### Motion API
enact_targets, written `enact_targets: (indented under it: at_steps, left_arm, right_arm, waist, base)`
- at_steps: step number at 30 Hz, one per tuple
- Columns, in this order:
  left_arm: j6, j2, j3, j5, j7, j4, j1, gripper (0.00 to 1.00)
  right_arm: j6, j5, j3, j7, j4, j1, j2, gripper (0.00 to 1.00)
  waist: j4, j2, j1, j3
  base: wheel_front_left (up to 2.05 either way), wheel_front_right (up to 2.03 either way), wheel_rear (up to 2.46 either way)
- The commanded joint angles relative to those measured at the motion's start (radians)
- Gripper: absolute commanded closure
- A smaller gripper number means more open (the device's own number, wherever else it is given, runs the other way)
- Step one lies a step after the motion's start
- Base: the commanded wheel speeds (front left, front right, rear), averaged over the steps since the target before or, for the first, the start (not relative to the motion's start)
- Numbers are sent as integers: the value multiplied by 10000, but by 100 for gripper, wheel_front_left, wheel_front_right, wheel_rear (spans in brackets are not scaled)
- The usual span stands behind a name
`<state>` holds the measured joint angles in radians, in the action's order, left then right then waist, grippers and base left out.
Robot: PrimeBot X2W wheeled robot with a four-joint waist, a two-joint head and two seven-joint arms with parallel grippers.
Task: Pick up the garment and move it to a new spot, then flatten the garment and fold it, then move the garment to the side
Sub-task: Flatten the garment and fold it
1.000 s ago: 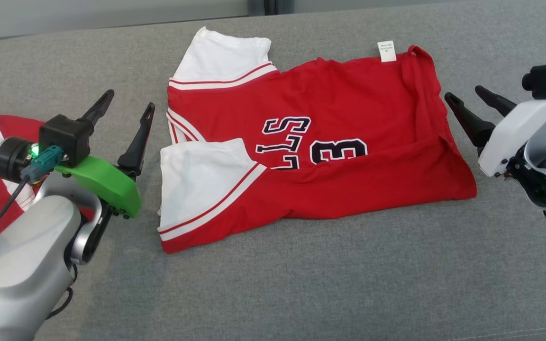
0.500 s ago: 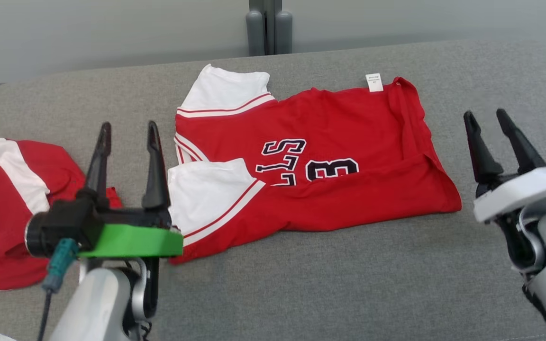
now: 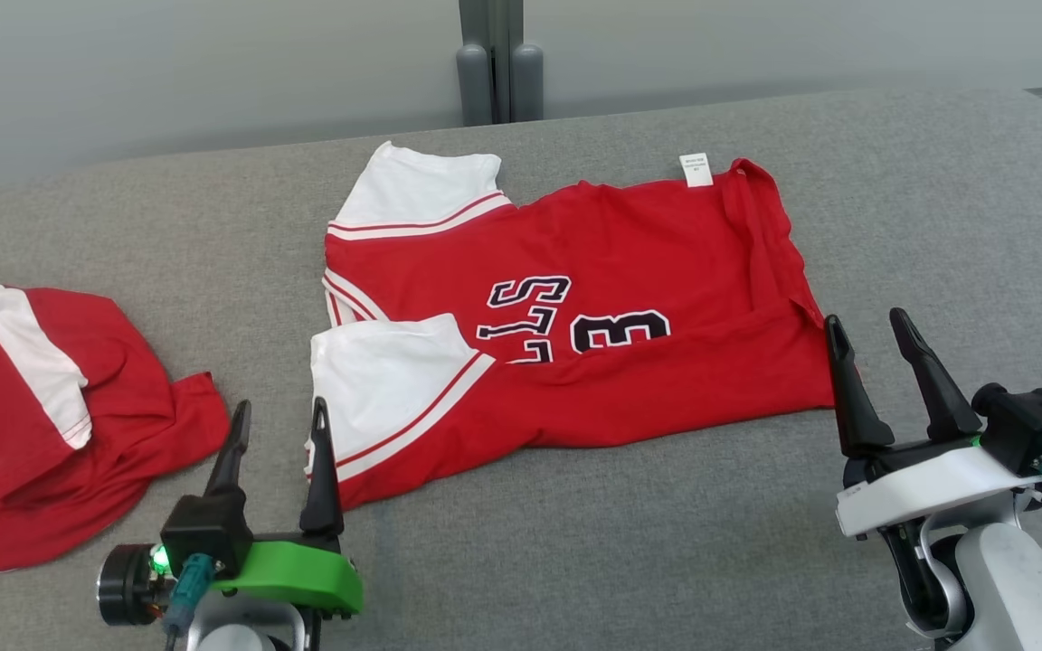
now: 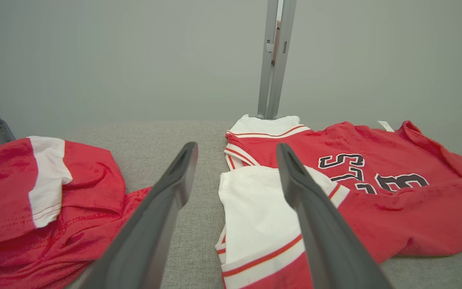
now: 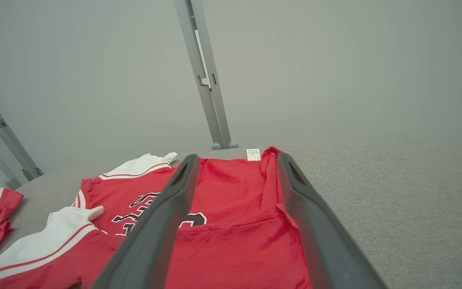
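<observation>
The garment (image 3: pixel 629 262) is a red jersey with white sleeves and dark lettering, lying flat with its near side folded over part of the lettering, in the middle of the grey padded surface (image 3: pixel 629 542). My left gripper (image 3: pixel 279 407) stands open just short of the garment's near left corner, with nothing between its fingers. In the left wrist view the left gripper (image 4: pixel 237 147) points at the white sleeve of the garment (image 4: pixel 395 208). By the garment's near right corner my right gripper (image 3: pixel 866 318) is open and holds nothing. The right wrist view looks past the right gripper (image 5: pixel 238 157) over the garment (image 5: pixel 231 241).
A second red-and-white garment (image 3: pixel 42 434) lies crumpled at the far left of the surface, also seen as a red heap (image 4: pixel 86 188) in the left wrist view. A grey post (image 3: pixel 496 54) stands against the pale wall behind the far edge.
The head camera has shifted. Both grippers have drawn back from the garment's sides toward the near edge and now point forward. The garment lies as it did.
</observation>
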<state>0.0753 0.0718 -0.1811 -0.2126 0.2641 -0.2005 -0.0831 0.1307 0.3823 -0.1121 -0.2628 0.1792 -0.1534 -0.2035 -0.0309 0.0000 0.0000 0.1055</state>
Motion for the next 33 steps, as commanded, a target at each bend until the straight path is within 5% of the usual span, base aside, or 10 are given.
enact_targets:
  at_steps: [1, 11, 19, 24, 25, 27, 33]
  left_arm:
    - [-60, -60, 56, 173, 0, -316, 186, 0]
    - [67, -142, 20, 521, 0, -3523, -748, 0]
    - [335, -158, 112, 561, 1, -4775, -1440, 0]
    - [24, -132, -11, 565, -9, -5470, -1779, 0]
    - [-74, -133, -26, 517, -10, -5608, -1821, 21]
    - [-193, -139, -79, 490, -18, -5820, -1914, 100]
    - [-310, -123, -127, 517, -7, -5624, -2140, 100]
  right_arm:
    - [1, 42, 125, -27, -57, 102, 70, 0]
    - [1, -74, 491, -27, 156, 23, 180, 0]
    - [1, -222, 549, -28, 367, -105, 159, 0]
    - [1, -318, 653, -28, 529, -160, 221, 0]
    - [1, -345, 684, -28, 562, -178, 234, 0]
    - [1, -373, 742, -28, 629, -191, 244, 0]
    - [1, -474, 893, -28, 957, -305, 287, 0]
  waist:
    - [-67, 0, 0, 83]
    - [-298, 0, 0, 291]
    - [-387, 0, 0, 432]
    - [-385, 0, 0, 502]
    - [-381, 0, 0, 510]
    - [-365, 0, 0, 518]
    - [-245, 0, 0, 515]
  base:
    - [0, 0, 0]
    - [0, 0, 0]
    - [0, 0, 0]
    - [0, 0, 0]
    - [0, 0, 0]
    - [0, 0, 0]
    - [0, 0, 0]
